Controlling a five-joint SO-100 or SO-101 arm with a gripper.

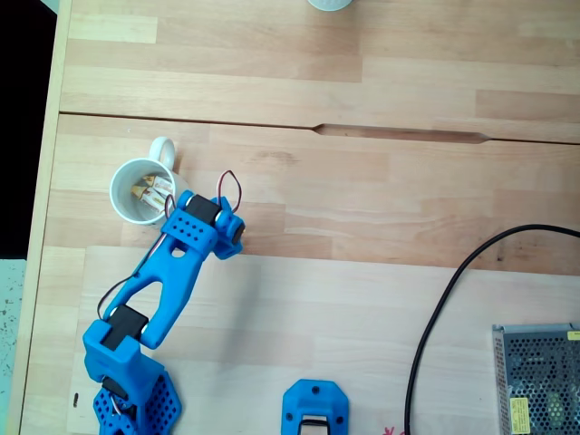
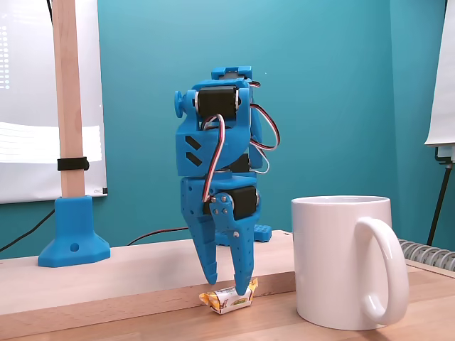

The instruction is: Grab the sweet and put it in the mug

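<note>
In a fixed view from the side, the sweet, white with yellow-orange ends, lies on the wooden table just left of the white mug. My blue gripper points straight down over it. Its fingers are a little apart, and the fingertip nearer the mug rests on the sweet's top. In a fixed view from above, my wrist sits right beside the mug, whose handle points up. White-and-yellow wrapping shows inside its rim. The fingertips are hidden under the wrist there.
A black cable curves across the right of the table toward a metal mesh box. A blue part sits at the bottom edge. A wooden post on a blue foot stands behind. The table's left edge is near the mug.
</note>
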